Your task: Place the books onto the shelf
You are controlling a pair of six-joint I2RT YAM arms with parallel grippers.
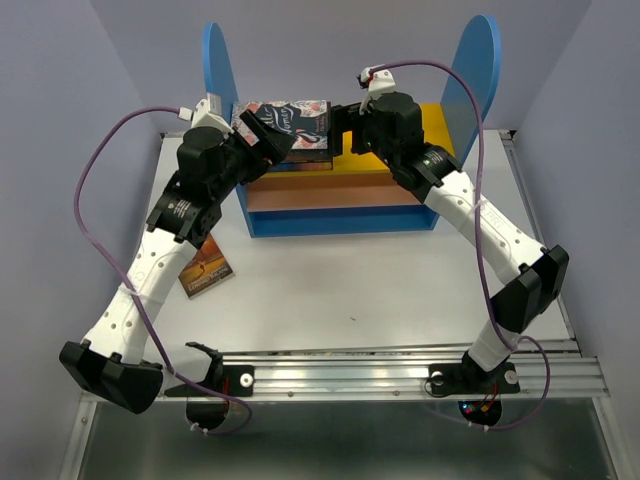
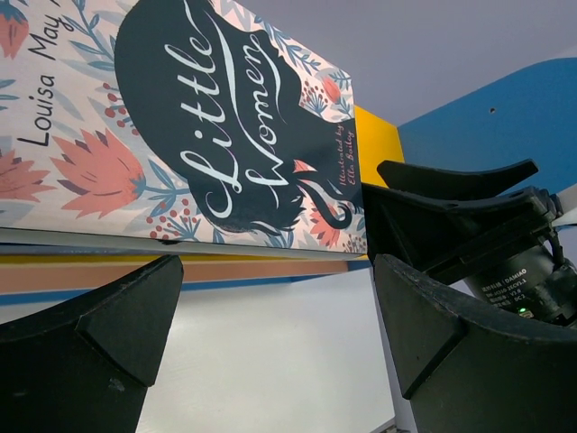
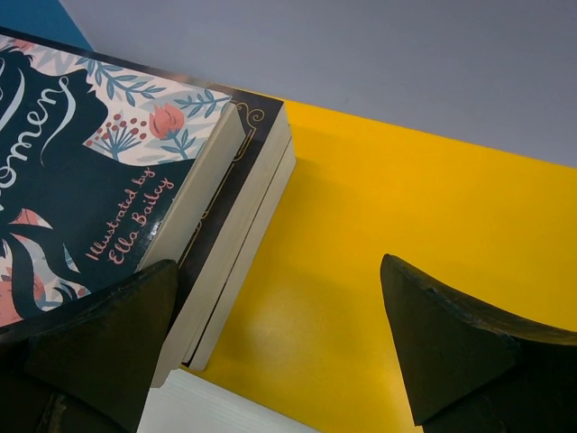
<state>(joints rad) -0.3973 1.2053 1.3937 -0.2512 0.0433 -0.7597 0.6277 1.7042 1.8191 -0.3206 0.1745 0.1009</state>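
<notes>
Stack of books (image 1: 290,128) lies flat on the shelf (image 1: 340,222) top board, left half, Little Women (image 2: 180,117) uppermost. One more book (image 1: 206,270) on the surface (image 1: 380,290) left-front of the shelf (partly hidden by the left arm (image 1: 150,270)). Left jaws spread, empty, at the shelf's top-left front edge; right jaws spread, empty, over the shelf's top middle.

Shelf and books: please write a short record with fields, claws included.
shelf: at far side of table
stack of books: flat on yellow top board, Little Women uppermost
loose book: on table, left side
left claw: open, empty, at stack's left
right claw: open, empty, at stack's right
</notes>
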